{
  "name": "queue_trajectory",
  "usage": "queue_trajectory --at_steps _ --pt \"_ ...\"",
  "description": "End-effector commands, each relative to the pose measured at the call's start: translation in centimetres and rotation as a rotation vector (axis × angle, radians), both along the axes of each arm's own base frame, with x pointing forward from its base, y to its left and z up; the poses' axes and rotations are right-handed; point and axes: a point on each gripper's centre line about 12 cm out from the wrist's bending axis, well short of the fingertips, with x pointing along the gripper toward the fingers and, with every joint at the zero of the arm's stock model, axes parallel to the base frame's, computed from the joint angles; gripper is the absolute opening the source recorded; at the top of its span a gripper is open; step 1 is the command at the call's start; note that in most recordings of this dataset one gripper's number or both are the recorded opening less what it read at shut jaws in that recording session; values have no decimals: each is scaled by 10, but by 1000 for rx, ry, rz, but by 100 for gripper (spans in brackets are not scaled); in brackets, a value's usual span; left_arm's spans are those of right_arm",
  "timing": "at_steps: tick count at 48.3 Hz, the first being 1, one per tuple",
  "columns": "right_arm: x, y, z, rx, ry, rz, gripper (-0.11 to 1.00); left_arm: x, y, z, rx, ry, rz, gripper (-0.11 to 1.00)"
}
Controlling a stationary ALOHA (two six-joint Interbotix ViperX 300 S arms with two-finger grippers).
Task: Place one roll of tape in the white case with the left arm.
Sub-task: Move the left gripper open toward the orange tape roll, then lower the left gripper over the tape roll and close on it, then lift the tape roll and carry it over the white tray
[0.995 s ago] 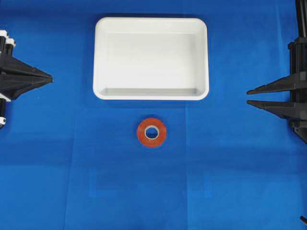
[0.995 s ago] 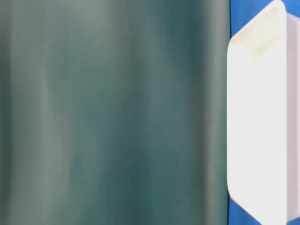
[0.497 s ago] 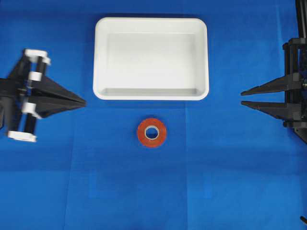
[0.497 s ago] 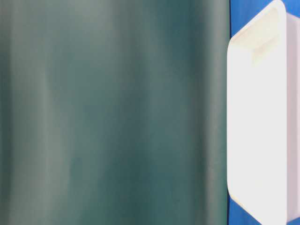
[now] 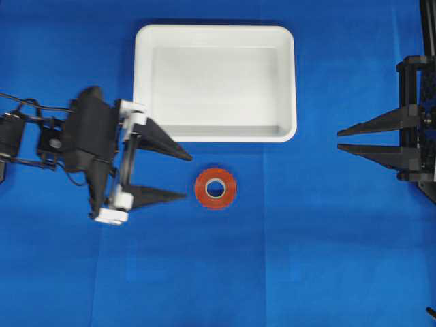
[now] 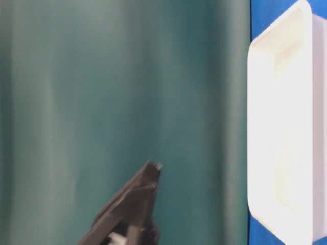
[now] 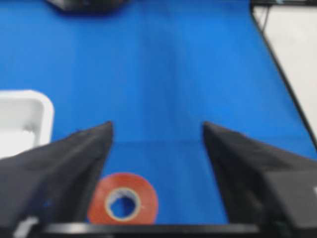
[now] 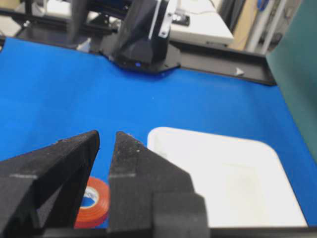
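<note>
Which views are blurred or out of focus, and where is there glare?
Overhead view: sharp, even light. Table-level view: the case is overexposed, glaring white; a dark pincer tip at the bottom is soft. Left wrist view: soft overall, the fingers and tape blurred. Right wrist view: near fingers out of focus.

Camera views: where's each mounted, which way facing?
Overhead: straight down on white case, tape roll, both grippers.
Table-level: sideways-rotated; green backdrop, case rim, one black finger.
Left wrist: forward between open jaws at the roll.
Right wrist: past narrow jaws toward the left arm.
All but table-level show the roll.
</note>
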Motion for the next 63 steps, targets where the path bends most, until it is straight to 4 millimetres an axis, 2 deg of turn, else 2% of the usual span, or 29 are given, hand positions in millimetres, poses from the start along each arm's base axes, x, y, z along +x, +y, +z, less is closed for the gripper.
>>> queue_trajectory --at_steps 1,3,6,17,27,46,58,60,63 --pt "4 -1 4 0 -5 -3 -11 15 -9 3 -15 49 -9 78" --pt "4 -1 3 2 0 -3 -11 20 -10 -2 -18 88 -6 87" --pt "5 -1 1 0 8 -3 -11 27 -13 -11 -21 146 -3 92" --pt "8 -1 -5 0 32 -3 -11 55 -19 -49 -6 338 10 91" --pt "10 -1 -10 1 51 -3 -11 72 -18 -76 8 428 22 91" --pt "9 -1 -14 2 63 -3 -11 88 -19 -135 39 589 30 91" --pt "9 -1 -15 2 66 -3 -11 95 -16 -147 50 645 40 88" --pt "9 -1 -15 2 66 -3 -11 95 -15 -148 51 658 43 85" --pt "9 -1 -15 4 66 -3 -11 96 -15 -147 60 679 42 74"
